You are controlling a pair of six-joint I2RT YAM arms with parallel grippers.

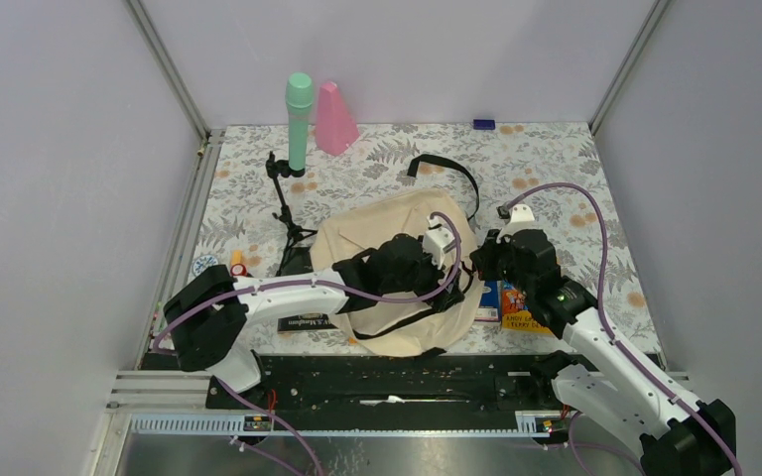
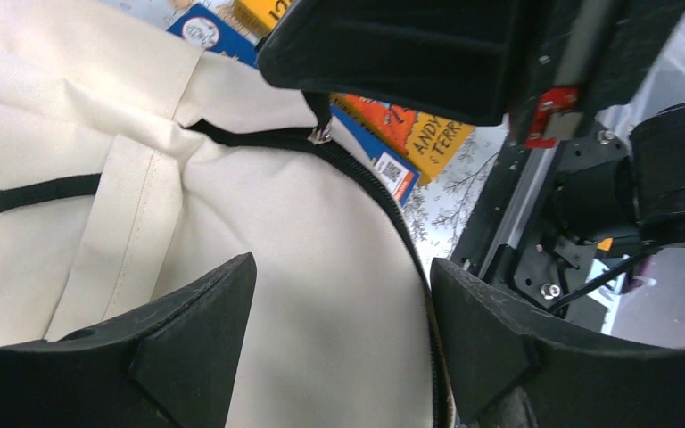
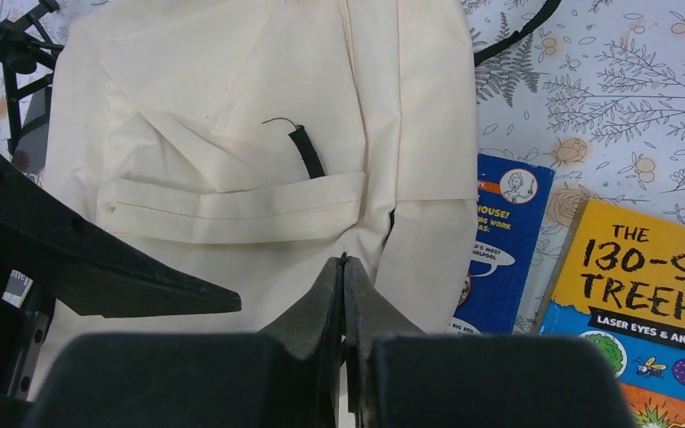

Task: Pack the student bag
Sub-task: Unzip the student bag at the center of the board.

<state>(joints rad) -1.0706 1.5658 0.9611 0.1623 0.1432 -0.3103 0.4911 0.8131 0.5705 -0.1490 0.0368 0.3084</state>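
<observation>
Left tool (image 2: 339, 285) gapes over student bag (image 2: 303, 241); zipper edge (image 2: 383, 207) beneath.

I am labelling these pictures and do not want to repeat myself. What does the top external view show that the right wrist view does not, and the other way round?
Only the top external view: the tall green cylinder and the pink cone-shaped thing, standing side by side at the far edge.
Only the right wrist view: the right claw close up, its fingers pressed together, and readable words on the yellow book.
Both: the student bag, the blue book beside it, and the flowered table.
</observation>
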